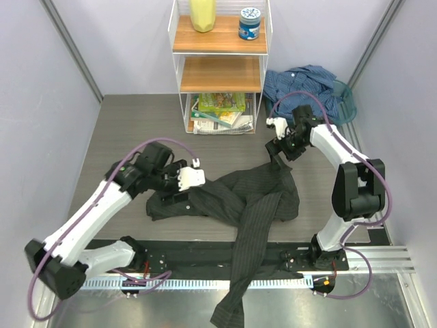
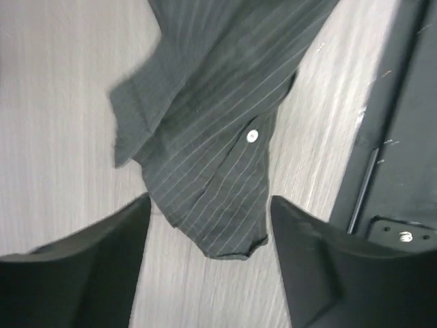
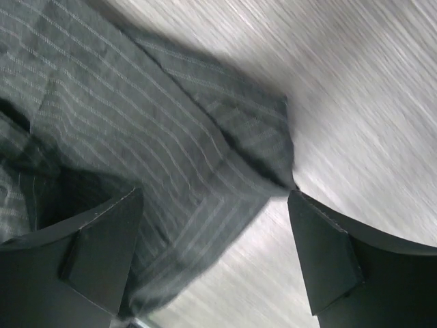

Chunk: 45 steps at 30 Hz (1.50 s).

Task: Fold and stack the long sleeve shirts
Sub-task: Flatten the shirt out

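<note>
Both pincers gape empty, left pincer (image 2: 209, 201) and right pincer (image 3: 215, 193) each above an edge of the charcoal shirt (image 1: 252, 198), sprawled unfolded on the counter (image 1: 136, 130). Blue shirt (image 1: 304, 85) lies crumpled far right. Nothing is folded or stacked yet.

readable text: none | blue-lidded jar (image 1: 250, 24) — label too small | books (image 1: 220, 111) on bottom shelf — covers blurred

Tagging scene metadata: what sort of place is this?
Probably a lab test cell, not a home: bare partition walls, a small prop shelf, and a pinstriped shirt spread on a grey table.
</note>
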{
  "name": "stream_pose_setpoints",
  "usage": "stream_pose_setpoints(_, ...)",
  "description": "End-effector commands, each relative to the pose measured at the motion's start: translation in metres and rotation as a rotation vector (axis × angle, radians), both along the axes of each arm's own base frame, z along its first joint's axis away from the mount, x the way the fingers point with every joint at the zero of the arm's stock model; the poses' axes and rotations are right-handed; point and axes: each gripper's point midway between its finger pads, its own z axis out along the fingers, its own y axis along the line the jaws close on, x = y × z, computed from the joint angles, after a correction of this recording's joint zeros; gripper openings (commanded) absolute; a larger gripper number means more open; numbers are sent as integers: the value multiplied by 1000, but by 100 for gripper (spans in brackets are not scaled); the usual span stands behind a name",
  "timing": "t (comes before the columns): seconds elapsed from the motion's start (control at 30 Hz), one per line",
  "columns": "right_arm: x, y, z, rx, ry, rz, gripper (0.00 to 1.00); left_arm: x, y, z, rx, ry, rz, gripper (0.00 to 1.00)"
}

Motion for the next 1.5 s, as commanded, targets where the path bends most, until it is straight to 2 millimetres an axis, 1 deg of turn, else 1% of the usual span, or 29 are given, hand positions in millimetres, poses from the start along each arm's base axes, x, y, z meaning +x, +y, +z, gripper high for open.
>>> stream_pose_setpoints(0.0, 18, 18, -15, 42, -10, 24, 94, 51, -9, -48, 106, -6, 60, 79)
stream_pose_setpoints(0.13, 26, 34, -20, 48, -8, 59, 97, 88, -23, -72, 148, -57, 33, 84)
stream_pose_setpoints(0.33, 30, 49, -50, -9, 8, 103, 98, 112, -32, -119, 216, -34, 24, 84)
stream_pose_setpoints(0.43, 22, 51, -67, -25, 41, 112, 94, 123, -33, -129, 236, -53, 27, 80)
stream_pose_setpoints(0.47, 23, 51, -70, -35, 35, 107, 86, 125, -34, -129, 234, -61, 21, 78)
stream_pose_setpoints(0.57, 22, 46, -79, -66, 35, 86, 60, 129, -38, -128, 225, -54, 12, 56)
stream_pose_setpoints(0.6, 23, 42, -81, -75, 33, 74, 38, 130, -37, -126, 225, -46, 13, 41)
stream_pose_setpoints(0.67, 31, 36, -75, -82, 8, 27, 5, 144, -41, -113, 200, -65, 31, 31)
stream_pose_setpoints(0.7, 36, 34, -71, -80, -5, 2, 1, 148, -35, -109, 201, -54, 49, 18)
stream_pose_setpoints(0.73, 47, 25, -64, -71, -31, -39, 1, 152, -34, -105, 199, -51, 62, 11)
stream_pose_setpoints(0.77, 54, 19, -56, -63, -48, -85, 1, 163, -37, -89, 178, -77, 76, 5)
stream_pose_setpoints(0.8, 62, 12, -50, -60, -66, -123, 1, 169, -33, -82, 173, -80, 96, 0)
stream_pose_setpoints(0.83, 75, -3, -39, -52, -93, -178, 1, 167, -31, -75, 177, -72, 101, 0)
stream_pose_setpoints(0.87, 81, -10, -31, -33, -103, -226, 1, 169, -32, -54, 156, -105, 106, 0)
stream_pose_setpoints(0.9, 86, -16, -23, -18, -115, -248, 1, 163, -32, -43, 139, -98, 95, 0)
stream_pose_setpoints(0.93, 85, -27, -16, -11, -108, -277, 1, 142, -27, -38, 149, -38, 71, 0)
stream_pose_setpoints(1.0, 78, -32, -3, 3, -120, -259, 1, 101, -34, -7, 95, -2, -8, 0)
stream_pose_setpoints(1.03, 66, -34, -5, -1, -92, -255, 1, 65, -25, -7, 125, 79, -49, 0)
stream_pose_setpoints(1.07, 60, -33, -5, 1, -85, -242, 1, 31, -28, -15, 139, 138, -120, 0)
stream_pose_setpoints(1.1, 55, -31, 1, 9, -97, -218, 1, 1, -27, -3, 105, 142, -167, 0)
stream_pose_setpoints(1.13, 48, -30, -1, 13, -81, -209, 1, -32, -16, -13, 147, 211, -211, 0)
stream_pose_setpoints(1.17, 45, -28, 0, 20, -77, -201, 1, -60, -19, -21, 173, 234, -280, 1)
stream_pose_setpoints(1.2, 43, -26, 4, 32, -81, -193, 1, -84, -2, -38, 220, 258, -303, 3)
stream_pose_setpoints(1.23, 43, -25, 6, 37, -82, -188, 1, -102, 5, -47, 262, 285, -347, 5)
stream_pose_setpoints(1.3, 43, -25, 6, 34, -74, -173, 1, -119, 27, -68, 352, 348, -355, 9)
stream_pose_setpoints(1.37, 42, -26, 3, 26, -65, -165, 1, -131, 46, -76, 438, 420, -370, 18)
stream_pose_setpoints(1.4, 39, -26, 1, 22, -53, -158, 1, -130, 53, -79, 474, 424, -363, 26)
stream_pose_setpoints(1.43, 37, -26, 0, 21, -50, -147, 1, -130, 57, -79, 497, 427, -359, 43)
stream_pose_setpoints(1.47, 35, -26, -1, 18, -41, -140, 2, -127, 58, -77, 502, 412, -363, 53)
